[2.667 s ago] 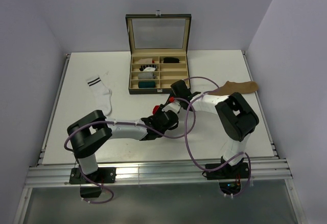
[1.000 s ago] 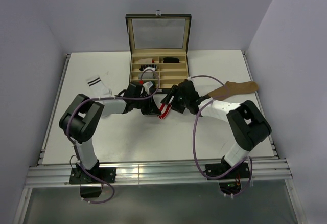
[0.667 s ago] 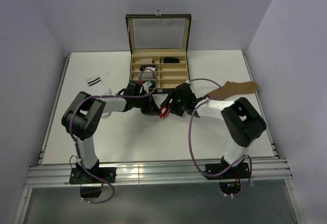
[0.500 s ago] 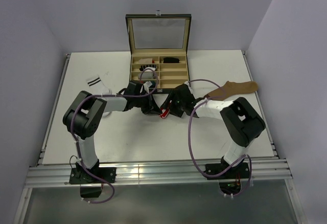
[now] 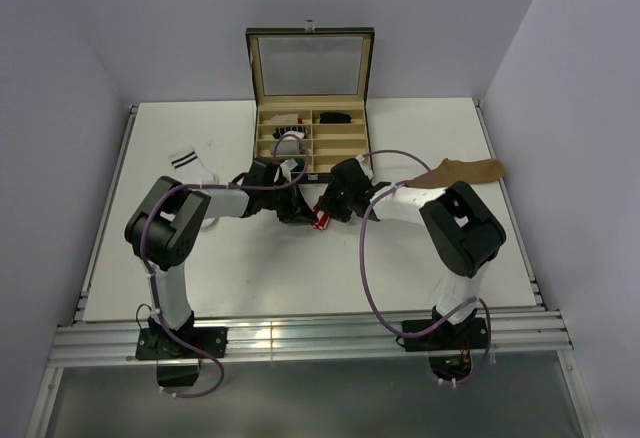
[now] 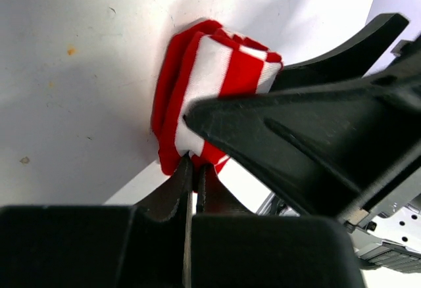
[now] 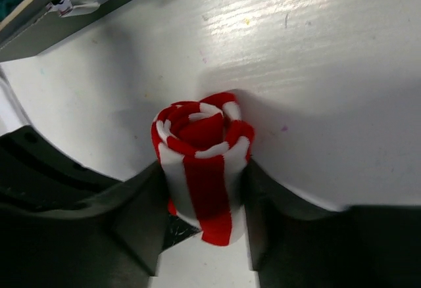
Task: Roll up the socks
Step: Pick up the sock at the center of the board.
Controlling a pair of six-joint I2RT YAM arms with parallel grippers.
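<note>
Narrowed since a second ago, the right gripper's (image 7: 204, 199) jaws are closed around the rolled striped sock (image 7: 200, 153), just before the box (image 5: 300, 176); the left gripper's (image 6: 191, 169) jaws are shut against its end.

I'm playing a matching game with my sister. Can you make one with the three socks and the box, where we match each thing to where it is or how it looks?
Things:
1. red-and-white sock
2. white sock
3. tan sock
4. box

Place or state:
A. lying unrolled on the left side of the table
B. lid standing open
C. rolled into a bundle
D. lying unrolled on the right side of the table

Pairs: 1-C, 2-A, 3-D, 4-B
</note>
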